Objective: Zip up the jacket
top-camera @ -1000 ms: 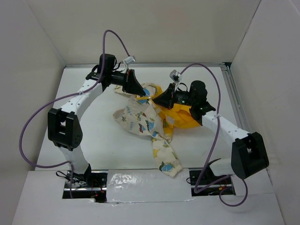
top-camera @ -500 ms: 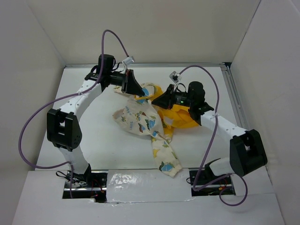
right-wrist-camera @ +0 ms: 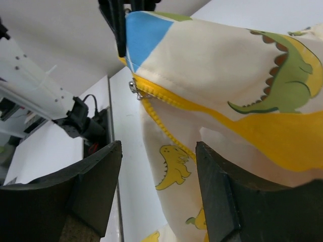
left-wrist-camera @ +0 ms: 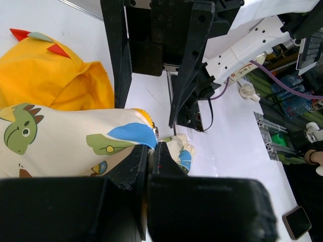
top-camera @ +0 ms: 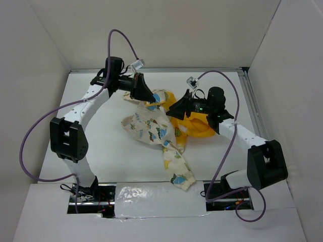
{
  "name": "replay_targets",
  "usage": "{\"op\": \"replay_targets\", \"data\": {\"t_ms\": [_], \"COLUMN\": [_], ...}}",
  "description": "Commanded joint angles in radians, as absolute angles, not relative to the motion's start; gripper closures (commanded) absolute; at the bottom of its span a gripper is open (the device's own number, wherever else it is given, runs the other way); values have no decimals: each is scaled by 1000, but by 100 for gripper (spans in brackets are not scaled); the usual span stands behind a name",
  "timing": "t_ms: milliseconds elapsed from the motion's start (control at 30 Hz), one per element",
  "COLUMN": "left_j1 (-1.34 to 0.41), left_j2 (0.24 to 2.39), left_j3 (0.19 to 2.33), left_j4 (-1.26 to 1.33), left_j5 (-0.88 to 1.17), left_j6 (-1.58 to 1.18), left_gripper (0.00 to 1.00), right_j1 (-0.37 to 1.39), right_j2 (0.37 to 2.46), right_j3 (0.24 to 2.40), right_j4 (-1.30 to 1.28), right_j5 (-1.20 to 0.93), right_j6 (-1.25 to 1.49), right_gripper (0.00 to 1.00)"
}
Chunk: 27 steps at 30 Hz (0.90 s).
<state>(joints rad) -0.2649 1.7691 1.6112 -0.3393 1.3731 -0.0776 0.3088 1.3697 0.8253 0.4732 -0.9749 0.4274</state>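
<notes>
The jacket lies crumpled mid-table, cream with dinosaur prints, its yellow hood to the right. My left gripper is shut on the jacket's upper edge. In the left wrist view the fingertips pinch cream fabric beside a blue patch. My right gripper hovers just right of that spot, open. Its wrist view shows the jaws wide apart and empty. The yellow zipper teeth and the metal slider hang beyond them.
One sleeve trails toward the near edge, where silver tape covers the table lip. White walls enclose the table on three sides. Purple cables loop above both arms.
My right gripper has gone from shut to wide open and its wrist has shifted slightly to the right. The left gripper keeps its pinch on the jacket edge.
</notes>
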Motion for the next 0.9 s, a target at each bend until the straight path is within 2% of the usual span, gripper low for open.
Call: {"op": "replay_targets", "data": {"t_ms": [0,167,600,767,867], "left_j1": [-259,-268,-285,-282,-270], "left_j2": [1753,1775,1793,1792,1786], "left_j3": [1670,1692,1690,1680,1672], "left_j4": [-334,-362,-370,-356,-332], "left_j5": [1460,1480,1514,1490,1477], "left_j6": [-15,-12,32,23,9], "left_gripper": [100,100,100,100,100], "right_j1": [305,322,353,360,367], "right_j2": [1379,1431,1583,1583,1554], "right_j3": [897,959,1081,1103,1101], "right_j4": [540,534,736,736,640], "right_j5": [-1077,-1066,-1094,-1147,-1189], "right_j6": [452,488,670,687,612], "right_gripper": [32,23,20,23,26]}}
